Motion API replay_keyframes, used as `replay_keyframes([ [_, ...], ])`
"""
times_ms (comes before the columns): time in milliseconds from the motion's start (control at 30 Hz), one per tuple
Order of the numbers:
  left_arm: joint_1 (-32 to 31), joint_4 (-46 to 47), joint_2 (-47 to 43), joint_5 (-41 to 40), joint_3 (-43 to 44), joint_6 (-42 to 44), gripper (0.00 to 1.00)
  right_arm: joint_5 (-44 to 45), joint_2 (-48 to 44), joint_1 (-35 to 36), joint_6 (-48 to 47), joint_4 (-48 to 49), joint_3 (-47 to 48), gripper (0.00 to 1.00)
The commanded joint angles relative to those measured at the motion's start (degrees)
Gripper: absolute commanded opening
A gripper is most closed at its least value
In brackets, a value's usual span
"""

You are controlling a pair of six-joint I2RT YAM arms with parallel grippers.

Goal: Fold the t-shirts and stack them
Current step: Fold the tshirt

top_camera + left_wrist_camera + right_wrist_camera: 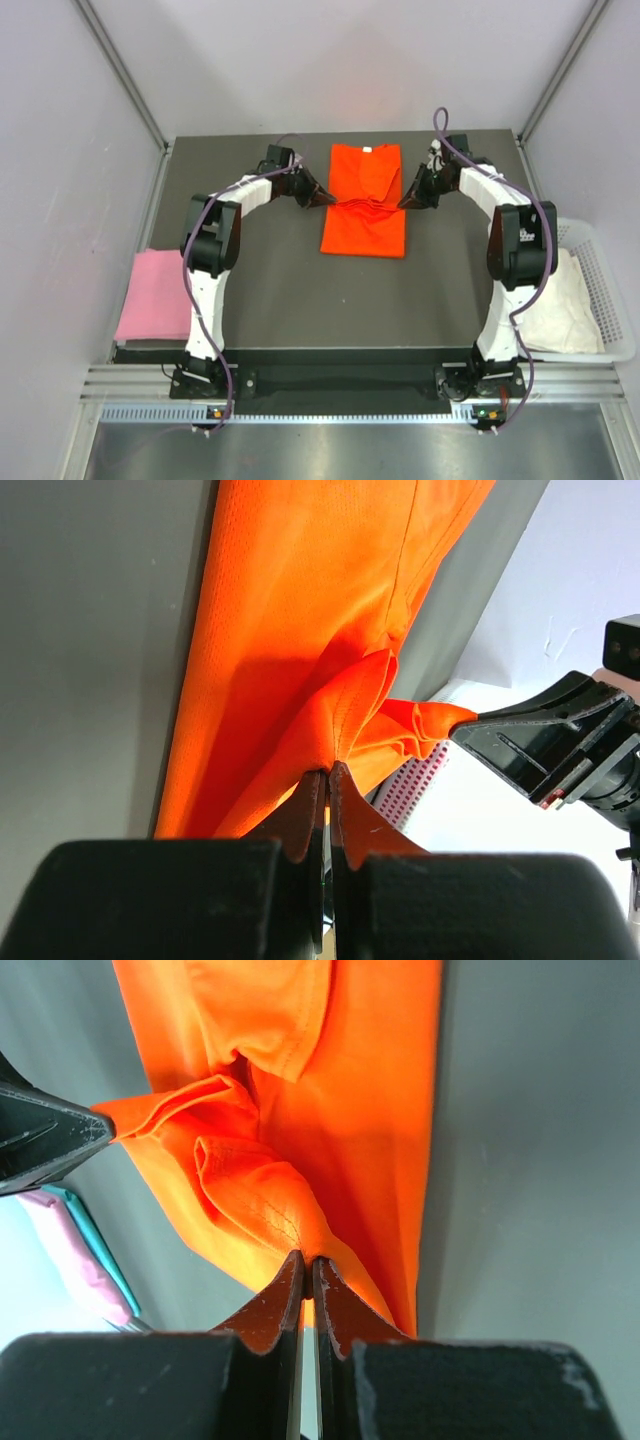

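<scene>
**Two arms pinch the orange-red t-shirt [365, 200] mid-fold near the table's [300, 300] far edge**

Top view: the shirt lies centred by the far edge, its long axis running far to near and its neck toward the far edge. The left gripper [322, 197] and right gripper [408, 200] meet its sides at mid-length. The pink t-shirt [155, 295] lies at the left edge and the white t-shirt [555, 300] in a basket [612, 290] at the right. Left wrist: jaws clamped on a gathered orange pleat. Right wrist: jaws likewise closed on bunched cloth. The halving fold looks in hand; next, both arms should release their pinches where they are.
</scene>
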Motion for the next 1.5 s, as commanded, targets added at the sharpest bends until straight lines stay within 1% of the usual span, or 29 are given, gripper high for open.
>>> replay_keyframes([
  [0, 0.54, 2.47, 0.72, 1.78, 3.22, -0.48, 0.00, -1.17, 0.06, -1.47, -0.71, 0.36, 2.71, 0.01],
  [200, 1.24, 3.26, 1.86, 1.78, 4.10, -1.01, 0.00, -2.32, 3.05, -2.17, -0.89, -0.08, 4.30, 0.02],
  [367, 1.68, 4.40, 3.09, 2.48, 4.36, -1.53, 0.00, -3.90, 5.16, -2.87, -0.72, 0.71, 4.74, 0.06],
  [400, 1.86, 4.49, 3.27, 2.40, 4.45, -1.44, 0.01, -4.07, 5.60, -2.96, -0.80, 0.71, 5.17, 0.07],
  [433, 1.94, 4.41, 3.35, 2.40, 4.63, -1.36, 0.04, -4.33, 6.30, -3.31, -0.80, 0.80, 5.44, 0.08],
  [467, 2.03, 4.32, 3.62, 2.22, 4.89, -0.66, 0.07, -4.34, 6.74, -3.58, -0.80, 1.06, 5.88, 0.13],
  [500, 2.21, 2.32, 3.79, 1.87, 5.41, 0.39, 0.08, -4.34, 7.18, -3.75, -0.80, 1.06, 7.10, 0.16],
  [533, 2.21, -0.40, 3.97, 0.13, 7.94, 2.05, 0.14, -4.34, 8.57, -4.19, -0.80, 1.24, 8.07, 0.20],
  [567, 2.30, -3.04, 4.23, -1.28, 9.62, 6.86, 0.19, -4.25, 9.28, -4.46, -0.72, 0.98, 9.38, 0.28],
  [600, 2.30, -6.02, 4.32, -2.69, 11.55, 9.52, 0.25, -4.16, 10.25, -4.72, -0.71, 0.80, 12.70, 0.30],
  [633, 2.30, -12.32, 4.41, -4.53, 15.40, 11.89, 0.38, -3.73, 12.00, -5.24, -0.71, 0.45, 14.48, 0.33],
  [667, 2.38, -14.56, 4.41, -6.72, 17.09, 15.57, 0.40, -3.72, 12.97, -5.60, -0.80, -0.68, 16.50, 0.37],
  [700, 2.56, -16.84, 4.15, -7.87, 18.50, 17.09, 0.43, -4.24, 13.94, -5.95, -0.98, -1.57, 20.78, 0.38],
  [733, 2.65, -19.74, 3.54, -9.28, 20.17, 18.49, 0.49, -4.16, 15.34, -6.13, -1.59, -4.18, 22.74, 0.39],
  [767, 2.56, -20.55, 1.53, -11.29, 20.10, 20.77, 0.53, -4.07, 15.53, -7.87, -2.20, -5.52, 24.24, 0.40],
  [800, 2.47, -20.64, 0.29, -11.75, 19.58, 21.58, 0.54, -3.73, 15.01, -8.23, -2.82, -6.40, 24.77, 0.40],
  [867, 2.21, -20.03, -3.56, -11.93, 15.98, 23.24, 0.55, -1.44, 11.07, -8.24, -5.09, -6.93, 22.24, 0.40],
  [900, 1.77, -19.59, -4.89, -11.58, 14.40, 23.43, 0.55, -1.00, 9.31, -8.15, -5.54, -6.50, 17.88, 0.40],
  [933, 1.51, -18.46, -6.12, -10.71, 10.47, 23.43, 0.54, -0.82, 5.55, -7.89, -5.90, -5.19, 15.22, 0.40],
  [967, 0.81, -15.84, -8.40, -9.83, 8.17, 22.73, 0.52, -0.82, 3.69, -7.63, -6.07, -4.22, 12.41, 0.39],
  [1000, 0.37, -13.64, -9.55, -8.08, 5.71, 22.20, 0.50, -1.08, -0.34, -7.36, -5.82, -2.82, 6.38, 0.39],
  [1033, -0.16, -11.70, -10.70, -7.37, 0.81, 21.68, 0.49, -1.43, -2.29, -7.01, -5.20, 0.68, 3.19, 0.38],
  [1067, -1.29, -9.94, -12.62, -6.66, -1.41, 20.54, 0.48, -1.78, -4.05, -6.57, -5.11, 2.19, 0.20, 0.37],
  [1100, -1.92, -7.31, -13.34, -6.22, -3.18, 20.27, 0.48, -2.22, -5.55, -4.91, -4.94, 3.16, -4.70, 0.37],
  [1133, -2.53, -6.59, -13.95, -5.61, -5.98, 20.00, 0.48, -2.31, -8.43, -4.29, -4.93, 4.65, -7.01, 0.37],
  [1233, -4.55, -7.72, -15.62, -6.38, -8.90, 21.75, 0.52, -3.02, -13.46, -3.15, -5.72, 7.03, -17.11, 0.38],
  [1367, -4.56, -10.01, -17.30, -8.15, -11.54, 25.62, 0.58, -5.74, -17.42, -2.61, -8.09, 9.76, -24.59, 0.42],
  [1467, -4.56, -12.81, -17.83, -9.46, -11.28, 28.60, 0.62, -5.83, -18.22, -2.35, -9.15, 11.43, -27.07, 0.44],
])
